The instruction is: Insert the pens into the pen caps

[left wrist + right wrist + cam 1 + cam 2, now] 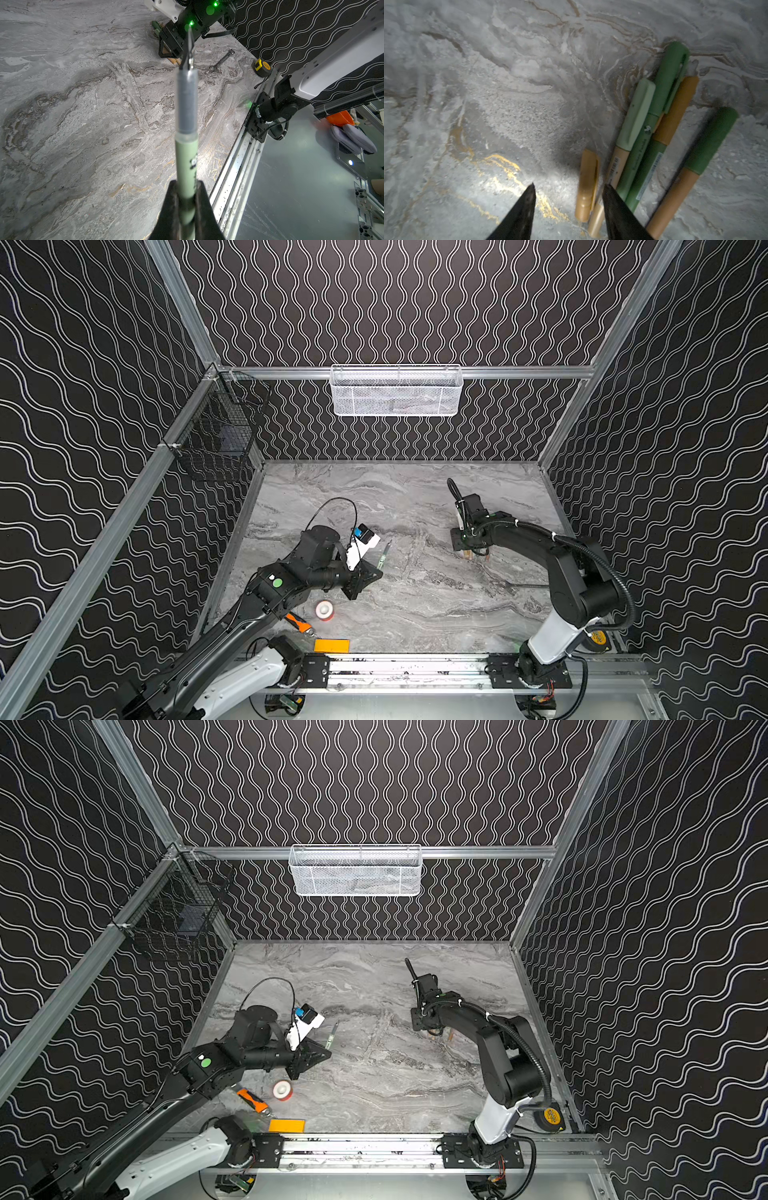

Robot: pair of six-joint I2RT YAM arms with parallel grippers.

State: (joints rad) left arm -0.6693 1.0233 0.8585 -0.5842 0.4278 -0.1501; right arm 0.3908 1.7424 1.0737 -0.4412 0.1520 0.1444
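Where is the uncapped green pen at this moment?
The uncapped green pen is clamped in the left gripper, over the left-middle of the table in both top views.

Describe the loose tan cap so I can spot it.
On the marble table, the right gripper hangs open over a bundle of pens. The tan cap lies beside that bundle; it alone is short and stubby, with no barrel showing.

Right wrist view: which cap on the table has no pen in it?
The short tan cap nearest the right gripper's fingers. It lies alone; the other four caps beside it each sit on a pen barrel.
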